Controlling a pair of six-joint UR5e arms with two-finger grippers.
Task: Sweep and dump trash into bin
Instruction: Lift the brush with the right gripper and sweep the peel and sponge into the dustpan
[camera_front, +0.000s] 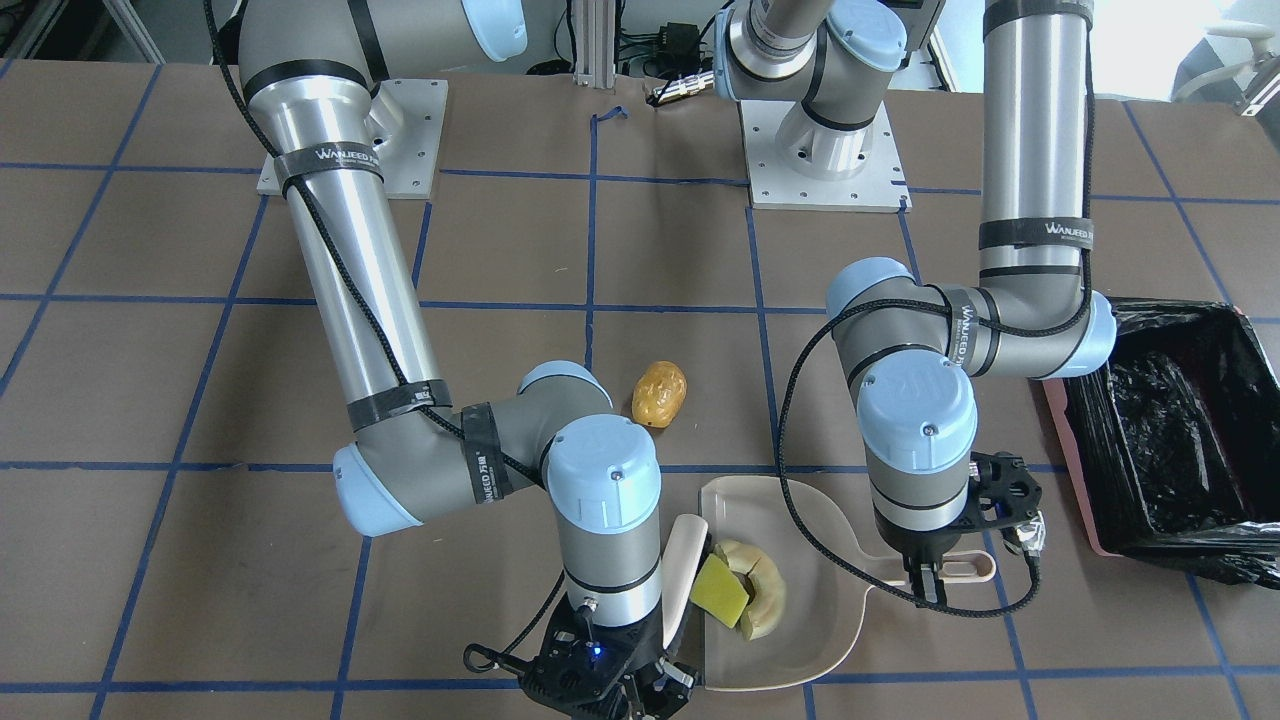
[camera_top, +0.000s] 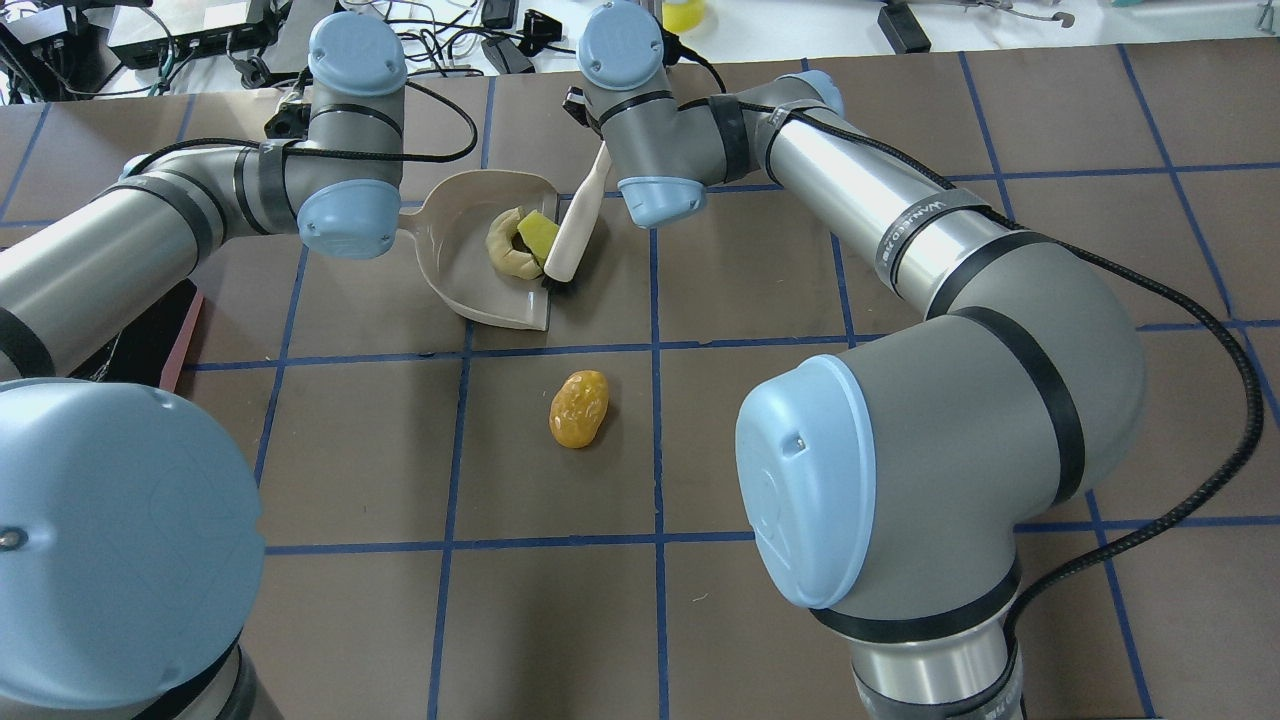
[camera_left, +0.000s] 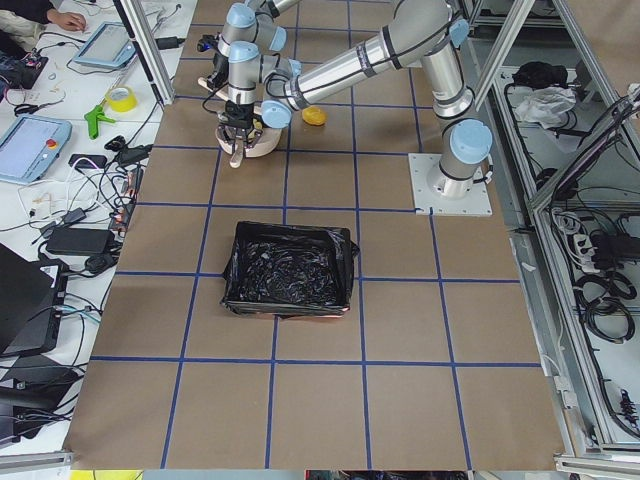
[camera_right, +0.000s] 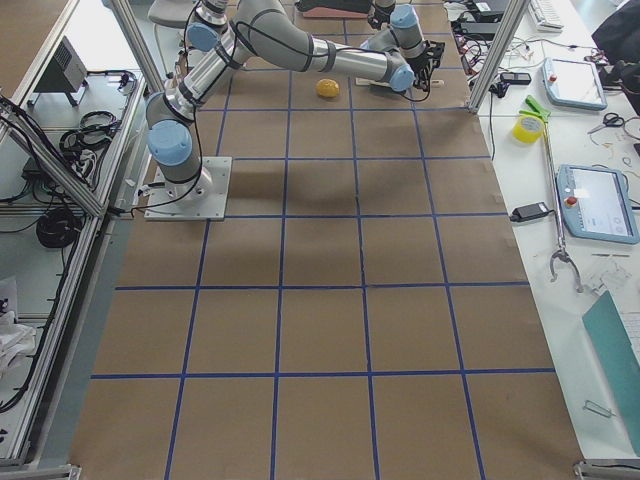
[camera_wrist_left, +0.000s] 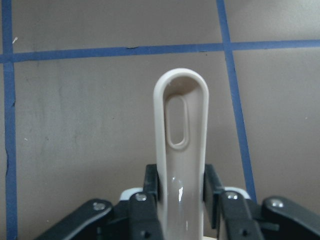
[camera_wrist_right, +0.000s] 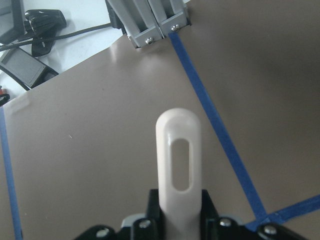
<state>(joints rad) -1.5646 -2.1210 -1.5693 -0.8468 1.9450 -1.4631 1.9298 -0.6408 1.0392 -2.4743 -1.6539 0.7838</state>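
The beige dustpan (camera_front: 810, 640) lies on the table with the yellow sponge wedge (camera_front: 722, 591) and the pale cream crescent slice (camera_front: 762, 592) in it. My left gripper (camera_front: 938, 582) is shut on the dustpan's handle (camera_wrist_left: 181, 145). My right gripper (camera_front: 655, 690) is shut on the handle (camera_wrist_right: 179, 160) of a white brush (camera_front: 684, 560), whose head rests at the pan's open edge against the sponge. The golden-brown potato-like lump (camera_front: 659, 394) lies alone on the table, apart from the pan. The pink bin with a black bag (camera_front: 1170, 430) stands beyond my left arm.
The table is brown with blue tape grid lines. Both arm bases (camera_front: 825, 160) are bolted at the robot's side. In the overhead view the bin's reddish edge (camera_top: 185, 330) shows under my left arm. Cables and devices lie past the far table edge.
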